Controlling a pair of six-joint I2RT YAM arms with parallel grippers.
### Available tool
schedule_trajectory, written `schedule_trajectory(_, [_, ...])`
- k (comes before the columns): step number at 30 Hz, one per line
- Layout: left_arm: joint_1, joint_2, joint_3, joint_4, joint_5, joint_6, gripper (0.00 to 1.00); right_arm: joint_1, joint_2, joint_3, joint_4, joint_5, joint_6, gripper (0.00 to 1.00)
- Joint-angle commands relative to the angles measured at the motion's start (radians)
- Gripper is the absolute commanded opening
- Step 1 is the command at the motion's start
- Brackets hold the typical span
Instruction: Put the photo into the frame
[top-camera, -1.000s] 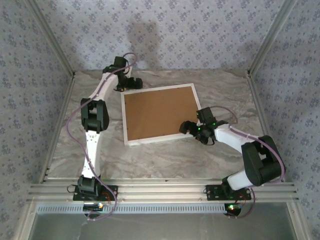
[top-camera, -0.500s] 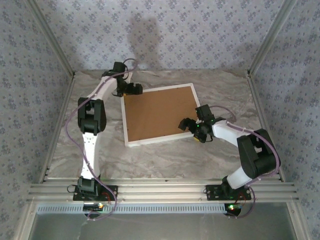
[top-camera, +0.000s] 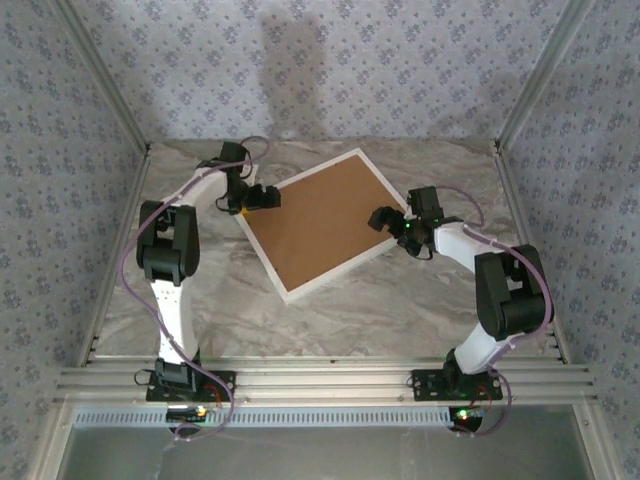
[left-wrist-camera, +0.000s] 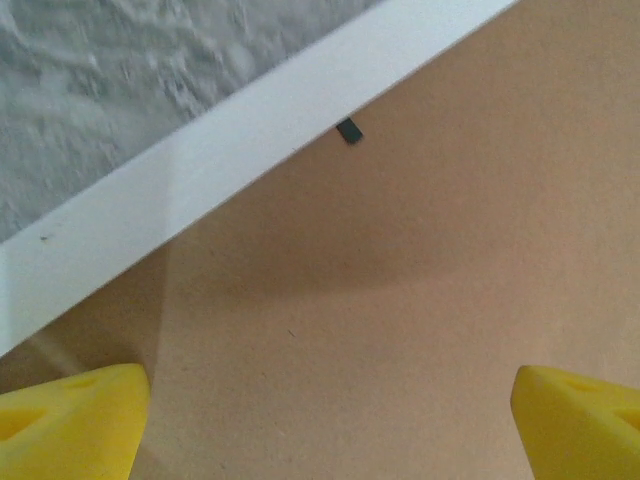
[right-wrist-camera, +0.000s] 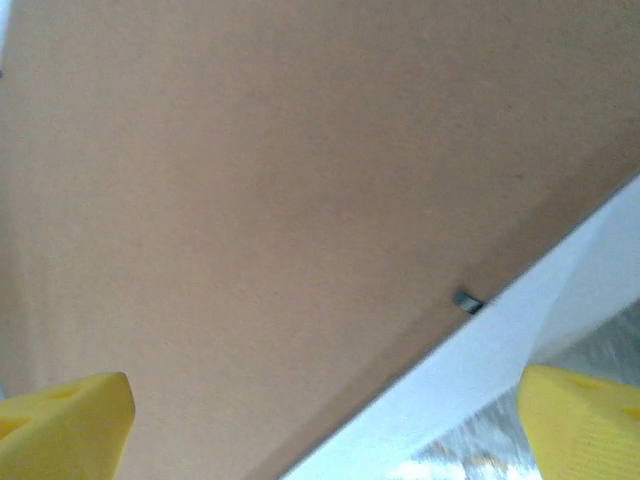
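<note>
The left gripper (top-camera: 262, 197) hangs wide open and empty over the left corner of the white frame (top-camera: 343, 271), which lies askew on the table (top-camera: 420, 300), brown backing board (top-camera: 320, 225) up, the right gripper (top-camera: 383, 217) equally spread and empty at its right corner, while the wrist cameras pick out a small dark tab (left-wrist-camera: 349, 131) at the board's rim.

No readable text anywhere (wallpaper bears only a floral pattern).
</note>
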Motion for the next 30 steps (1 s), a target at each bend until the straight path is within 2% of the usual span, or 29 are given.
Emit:
schedule_trajectory(1, [-0.028,-0.053,-0.062,-0.048,0.05,-0.051,0.93,-0.007,0.037,0.053,0.059,-0.012,-0.053,1.0])
schedule_trajectory(11, [-0.092,-0.209,-0.24,-0.042,0.104,-0.143,0.93,-0.089,0.154,0.191,0.013,-0.054,-0.111,1.0])
schedule_trajectory(18, [-0.062,-0.274,-0.22,-0.035,0.002,-0.129,0.95,-0.092,0.031,0.144,-0.122,0.061,-0.146,1.0])
schedule_trajectory(24, [-0.014,-0.143,-0.056,0.02,-0.054,-0.084,0.96,-0.047,-0.074,0.009,-0.107,0.096,-0.08,1.0])
schedule_trajectory(30, [0.0,0.05,0.164,-0.057,-0.085,-0.009,0.96,0.064,-0.062,-0.046,-0.057,0.117,-0.003,1.0])
